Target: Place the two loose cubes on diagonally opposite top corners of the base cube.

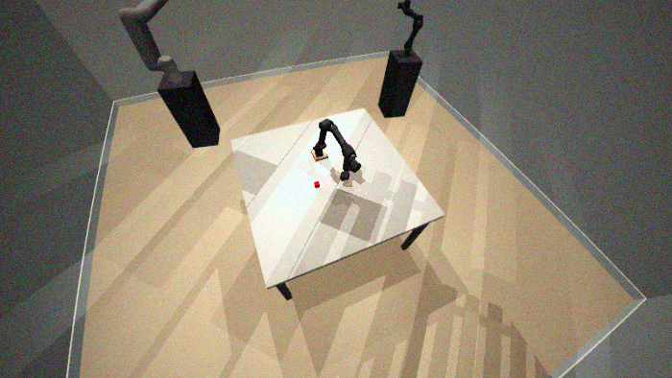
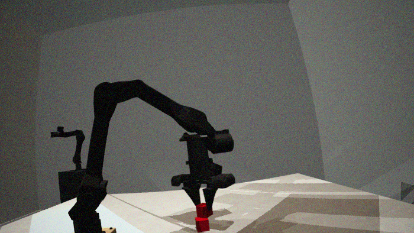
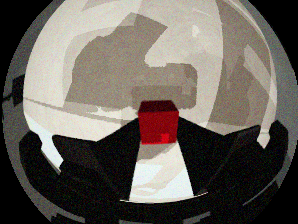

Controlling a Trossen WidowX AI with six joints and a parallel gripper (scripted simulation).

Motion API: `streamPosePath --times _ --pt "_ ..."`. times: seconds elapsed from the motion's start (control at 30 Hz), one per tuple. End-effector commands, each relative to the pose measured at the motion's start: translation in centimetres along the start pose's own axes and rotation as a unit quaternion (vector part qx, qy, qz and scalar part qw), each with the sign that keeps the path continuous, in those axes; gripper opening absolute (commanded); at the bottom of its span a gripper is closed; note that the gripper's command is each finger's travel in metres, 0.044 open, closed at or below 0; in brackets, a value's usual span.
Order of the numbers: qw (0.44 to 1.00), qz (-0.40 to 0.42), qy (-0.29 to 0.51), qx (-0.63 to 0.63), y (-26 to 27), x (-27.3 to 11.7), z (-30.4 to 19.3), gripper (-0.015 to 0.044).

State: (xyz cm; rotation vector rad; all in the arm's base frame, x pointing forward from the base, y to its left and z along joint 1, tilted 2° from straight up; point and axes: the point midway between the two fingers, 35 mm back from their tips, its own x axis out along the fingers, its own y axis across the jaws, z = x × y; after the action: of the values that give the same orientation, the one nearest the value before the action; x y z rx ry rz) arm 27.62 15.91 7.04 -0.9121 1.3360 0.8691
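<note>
My gripper (image 1: pixel 344 177) (image 2: pixel 203 207) (image 3: pixel 157 121) points down and is shut on a red cube (image 1: pixel 342 179) (image 2: pixel 202 211) (image 3: pixel 158 128). The held cube looks about level between the fingertips, low over the table. In the wrist view its near face and darker top show. Another red cube (image 1: pixel 317 184) (image 2: pixel 202 225) stands on the table, to the left of the gripper in the top view and just below the held cube in the exterior view. I cannot tell whether it is the base cube or a loose one. A third cube cannot be made out.
The white table (image 1: pixel 283 240) (image 2: pixel 124 204) carries my arm's base on a wooden plate (image 1: pixel 320 156) (image 2: pixel 110 230). Two black pedestals (image 1: pixel 192 112) (image 1: pixel 399 83) with other arms stand beyond the table. Shadows lie across the table top.
</note>
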Motion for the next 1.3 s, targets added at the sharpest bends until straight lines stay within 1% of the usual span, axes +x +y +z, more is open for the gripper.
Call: streamPosePath --times 0.0,0.27,0.4,0.57,0.67,1.27 --pt "1.0 -0.001 0.001 0.001 0.0 0.1 0.0 0.0105" --pt "1.0 -0.001 0.001 0.001 0.0 0.1 0.0 0.0105" --pt "1.0 -0.001 0.001 0.001 0.0 0.1 0.0 0.0205" --pt "1.0 -0.001 0.001 0.001 0.0 0.1 0.0 0.0205" --pt "1.0 0.0 0.0 0.0 0.0 -0.8 0.0 0.0205" --pt "1.0 0.0 0.0 0.0 0.0 -3.0 0.0 0.0205"
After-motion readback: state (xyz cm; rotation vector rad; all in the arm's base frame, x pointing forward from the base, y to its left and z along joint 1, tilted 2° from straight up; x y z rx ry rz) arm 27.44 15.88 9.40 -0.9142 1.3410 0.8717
